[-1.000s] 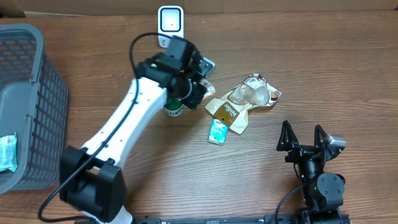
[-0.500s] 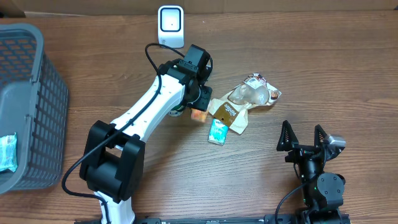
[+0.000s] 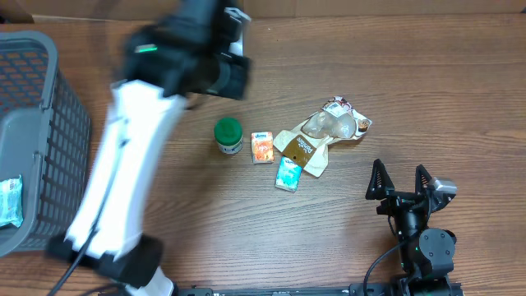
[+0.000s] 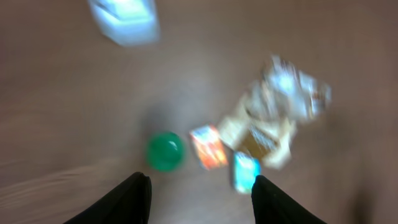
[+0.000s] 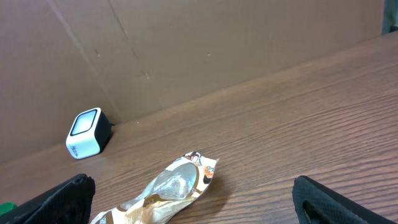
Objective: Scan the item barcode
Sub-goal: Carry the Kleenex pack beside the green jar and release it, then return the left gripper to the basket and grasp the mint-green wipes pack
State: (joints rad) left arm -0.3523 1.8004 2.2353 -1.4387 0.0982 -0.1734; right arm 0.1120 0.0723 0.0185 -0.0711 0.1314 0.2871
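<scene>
A small orange box (image 3: 262,147) lies on the table between a green-lidded jar (image 3: 228,136) and a teal packet (image 3: 288,173). A crumpled brown snack bag (image 3: 325,131) lies to their right. The white scanner (image 4: 124,18) stands at the back; in the overhead view the blurred left arm covers most of it. My left gripper (image 3: 233,76) hangs open and empty high above the items, which show blurred below it: jar (image 4: 165,151), orange box (image 4: 208,147), teal packet (image 4: 245,172). My right gripper (image 3: 400,177) rests open at the front right, facing the bag (image 5: 177,183) and scanner (image 5: 87,133).
A grey mesh basket (image 3: 41,123) stands at the left edge with a light packet (image 3: 8,201) inside. A cardboard wall (image 5: 217,43) closes the back of the table.
The left gripper has opened and let go of the orange box, which now lies on the table by the jar. The left arm has swung up and back to the left. The right arm is still.
</scene>
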